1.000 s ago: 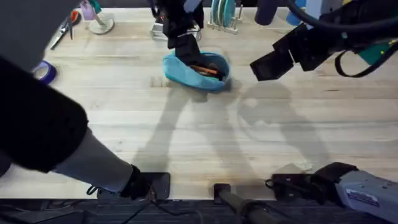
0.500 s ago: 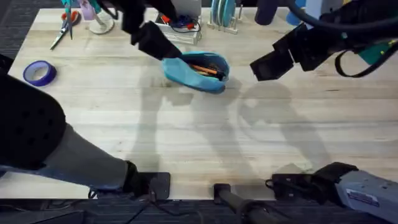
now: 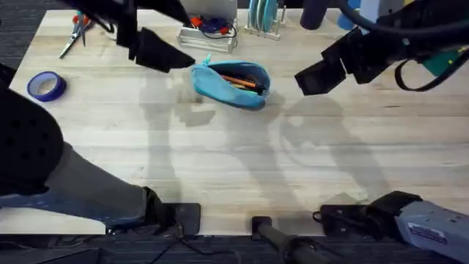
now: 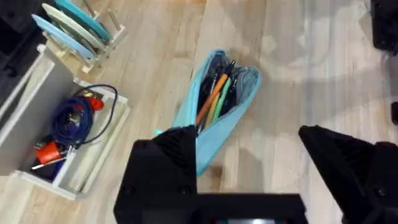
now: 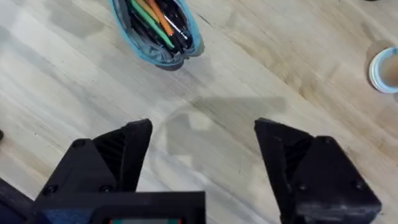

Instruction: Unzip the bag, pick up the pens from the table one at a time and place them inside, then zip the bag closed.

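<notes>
Overhead: left gripper (image 3: 172,59) sat upper left, fingers spread, empty, just left of the bag (image 3: 231,82). Bag lay upper centre on the table (image 3: 220,161), zipper open, pens (image 3: 238,80) inside. Right gripper (image 3: 311,79) hung upper right, fingers apart, holding nothing, near the bag's right end, not touching.
</notes>
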Motion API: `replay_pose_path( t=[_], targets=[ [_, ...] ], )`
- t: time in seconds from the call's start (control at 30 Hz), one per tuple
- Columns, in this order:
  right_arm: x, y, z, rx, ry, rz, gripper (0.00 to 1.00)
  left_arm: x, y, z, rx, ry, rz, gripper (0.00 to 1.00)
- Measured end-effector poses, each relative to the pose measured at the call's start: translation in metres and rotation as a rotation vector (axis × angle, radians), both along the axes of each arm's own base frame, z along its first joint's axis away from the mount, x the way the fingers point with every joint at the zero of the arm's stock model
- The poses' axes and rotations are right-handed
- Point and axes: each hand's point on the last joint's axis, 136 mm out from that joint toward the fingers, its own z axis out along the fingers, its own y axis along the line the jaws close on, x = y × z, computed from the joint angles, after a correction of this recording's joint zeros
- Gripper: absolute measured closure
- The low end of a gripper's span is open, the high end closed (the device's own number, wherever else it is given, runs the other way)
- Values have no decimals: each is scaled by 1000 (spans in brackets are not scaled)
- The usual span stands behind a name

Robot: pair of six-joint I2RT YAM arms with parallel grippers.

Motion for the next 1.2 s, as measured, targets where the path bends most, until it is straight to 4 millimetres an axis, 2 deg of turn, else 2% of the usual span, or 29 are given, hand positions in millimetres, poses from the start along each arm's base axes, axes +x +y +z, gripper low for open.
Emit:
replay_pose_path(
  t=[0.3, 0.5, 0.67, 0.8, 1.2],
  targets=[
    [0, 0, 0, 0, 0, 0, 4, -2, 37, -19, -74, -2, 88, 6],
    [0, 0, 0, 0, 0, 0, 4, 2, 64, -23, -71, -26, 162, 6],
    [0, 0, 0, 0, 0, 0, 3, 20, 85, -30, -21, -52, 246, 6],
    [0, 0, 0, 0, 0, -1, 4, 36, 102, -37, 22, -2, 365, 6],
    [0, 0, 0, 0, 0, 0, 3, 37, 110, -44, 34, 132, 488, 5]
  ],
)
